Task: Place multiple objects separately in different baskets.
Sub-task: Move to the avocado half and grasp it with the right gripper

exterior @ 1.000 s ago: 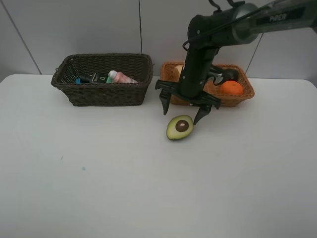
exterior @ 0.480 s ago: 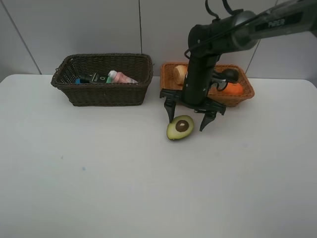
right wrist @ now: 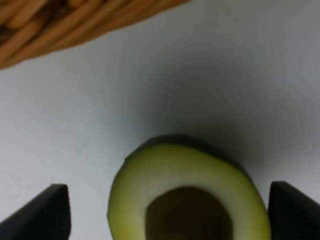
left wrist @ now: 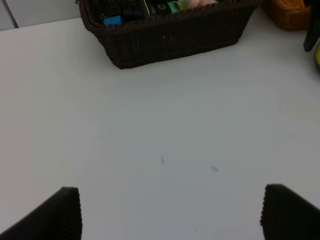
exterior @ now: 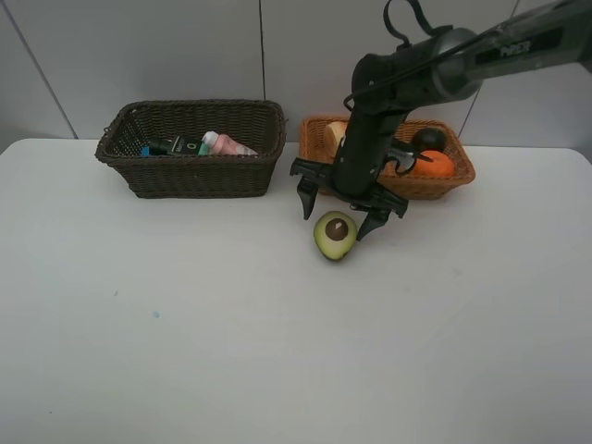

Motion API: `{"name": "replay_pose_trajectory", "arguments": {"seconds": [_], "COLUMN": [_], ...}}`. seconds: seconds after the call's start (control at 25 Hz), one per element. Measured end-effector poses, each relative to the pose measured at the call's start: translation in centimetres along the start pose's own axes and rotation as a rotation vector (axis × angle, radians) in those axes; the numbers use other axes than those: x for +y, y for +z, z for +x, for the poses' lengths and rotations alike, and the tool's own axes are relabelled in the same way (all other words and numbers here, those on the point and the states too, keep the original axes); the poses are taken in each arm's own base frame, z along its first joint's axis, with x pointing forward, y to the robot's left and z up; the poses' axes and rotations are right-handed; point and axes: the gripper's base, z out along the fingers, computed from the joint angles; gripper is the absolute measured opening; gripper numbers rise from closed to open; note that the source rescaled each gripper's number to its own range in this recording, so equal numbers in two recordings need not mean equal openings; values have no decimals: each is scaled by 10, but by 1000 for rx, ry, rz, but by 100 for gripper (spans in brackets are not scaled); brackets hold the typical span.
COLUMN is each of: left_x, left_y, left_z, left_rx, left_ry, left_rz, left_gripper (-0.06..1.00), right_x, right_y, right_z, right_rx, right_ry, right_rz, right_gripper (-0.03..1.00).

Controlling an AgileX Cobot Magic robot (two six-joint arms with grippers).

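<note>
Right now, seen from above, my scene runs across a white counter (exterior: 185, 351) backed by a pale tiled wall.

Far left, near the wall, sits the dark brown basket (exterior: 191, 148). Inside it lie a dark green bottle (exterior: 174, 146) and a small pink bottle (exterior: 227, 145), side by side; a sliver of blue shows at the bottle's end, too small to name surely. These look already sorted, which is why this side is quiet. My left fingers (left wrist: 170, 212) hover spread wide over bare counter, well apart from everything, holding nothing; I judge they wait there to stay out of the way.

Next, just right of the middle, the avocado half (exterior: 336, 236) lies cut side up, pit showing, on the counter in front of the tan basket and outside it. It is the only piece not yet in a basket.

My right fingers (exterior: 340, 201) hang spread to their widest right above the avocado, one on each side, the right one touching it. From my right wrist view the avocado sits between the two dark tips, with the basket's woven wall close behind. I judge this straddle is set for coming down and closing on it.

Rightmost, the tan basket (exterior: 455, 178) holds an orange (exterior: 434, 164), a dark round fruit (exterior: 428, 139) behind it, and a pale yellowish fruit (exterior: 333, 137) at its left end, partly hidden by my arm. The fruit gathers here, so the avocado likely belongs with it.
</note>
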Motion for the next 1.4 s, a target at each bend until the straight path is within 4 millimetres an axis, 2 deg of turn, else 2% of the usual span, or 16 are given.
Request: {"name": "replay_pose_trajectory", "arguments": {"seconds": [0.12,0.28,0.6,0.68,0.76,0.8,0.84,0.92,0.96,1.28,1.4], "left_x": [0,0,0,0,0,0,0,0,0,0,0], "left_y": [0,0,0,0,0,0,0,0,0,0,0], "left_z": [0,0,0,0,0,0,0,0,0,0,0], "left_rx": [0,0,0,0,0,0,0,0,0,0,0], "left_ry": [0,0,0,0,0,0,0,0,0,0,0], "left_rz": [0,0,0,0,0,0,0,0,0,0,0], "left_gripper": [88,88,88,88,88,88,88,88,88,88,88], "right_x": [-2,-3,5,5,4,4,4,4,4,4,6], "right_y": [7,26,28,28,28,28,28,28,28,28,18], "right_z": [1,11,22,22,22,22,22,22,22,22,22], "right_rx": [19,80,57,62,68,69,69,70,69,75,68], "right_ry": [1,-35,-139,-168,-186,-188,-191,-196,-198,-261,-324], "right_rz": [20,91,118,120,125,126,126,126,125,125,104], "right_gripper": [100,100,100,96,83,72,56,14,1,1,0]}}
